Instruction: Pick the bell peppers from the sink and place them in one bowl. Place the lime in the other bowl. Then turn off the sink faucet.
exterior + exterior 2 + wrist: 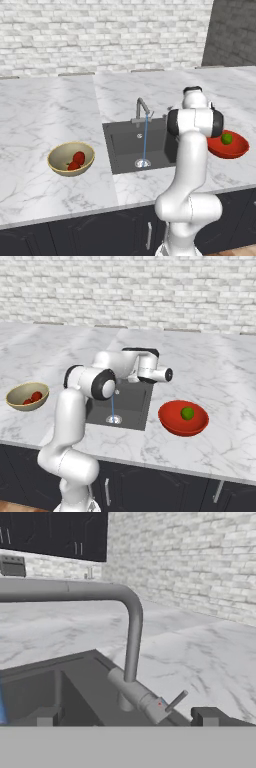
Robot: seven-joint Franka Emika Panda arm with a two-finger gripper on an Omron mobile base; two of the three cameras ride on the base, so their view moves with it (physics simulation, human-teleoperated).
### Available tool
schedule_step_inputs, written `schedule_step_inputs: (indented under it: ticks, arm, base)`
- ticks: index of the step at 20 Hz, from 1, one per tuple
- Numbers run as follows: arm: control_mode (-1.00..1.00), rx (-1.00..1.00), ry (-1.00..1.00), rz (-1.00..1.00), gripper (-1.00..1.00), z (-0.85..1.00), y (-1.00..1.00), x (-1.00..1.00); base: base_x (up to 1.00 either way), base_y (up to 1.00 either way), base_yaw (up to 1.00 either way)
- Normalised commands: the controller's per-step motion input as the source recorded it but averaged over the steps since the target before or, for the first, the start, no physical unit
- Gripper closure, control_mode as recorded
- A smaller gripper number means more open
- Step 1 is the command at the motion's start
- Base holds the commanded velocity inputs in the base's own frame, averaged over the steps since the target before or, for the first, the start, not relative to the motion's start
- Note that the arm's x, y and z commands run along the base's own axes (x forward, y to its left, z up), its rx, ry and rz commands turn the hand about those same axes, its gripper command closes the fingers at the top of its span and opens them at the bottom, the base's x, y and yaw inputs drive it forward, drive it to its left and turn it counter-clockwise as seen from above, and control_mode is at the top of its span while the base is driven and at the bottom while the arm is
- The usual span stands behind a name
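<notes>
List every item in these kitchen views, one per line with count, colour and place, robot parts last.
bell peppers: two, glossy red, inside the tan bowl
tan bowl: one, yellowish-beige, on the counter left of the sink
lime: one, green, inside the red bowl
red bowl: one, bright red, on the counter right of the sink
sink: one, dark grey basin with a round metal drain, set in the counter
sink faucet: one, grey metal, behind the sink, small side lever; a blue stream of water runs to the drain
counter: one, white marble, over dark cabinets
brick wall: one, whitish, behind the counter
arm: one, white with dark joints, over the sink
gripper: one, dark jaws open, close to the faucet lever
</notes>
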Motion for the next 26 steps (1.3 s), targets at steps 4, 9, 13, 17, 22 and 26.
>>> schedule_step_inputs:
  ticks: [4, 9, 13, 17, 22, 26]
  arm:
    - [-1.00, 0.00, 0.00, 0.00, -1.00, -0.17, 0.01, 0.31]
    - [-1.00, 0.00, 0.00, 0.00, -1.00, -0.23, 0.00, 0.30]
    - [-1.00, 0.00, 0.00, 0.00, -1.00, -0.17, 0.00, 0.31]
    - [-1.00, 0.00, 0.00, 0.00, -1.00, -0.14, 0.00, 0.29]
    - [-1.00, 0.00, 0.00, 0.00, -1.00, -0.11, 0.00, 0.26]
    - [-1.00, 0.02, 0.04, 0.00, -1.00, -0.02, 0.00, 0.20]
  base:
    - [0.00, 0.00, 0.00]
    - [0.00, 0.00, 0.00]
    - [0.00, 0.00, 0.00]
    - [0.00, 0.00, 0.00]
    - [0.00, 0.00, 0.00]
    - [0.00, 0.00, 0.00]
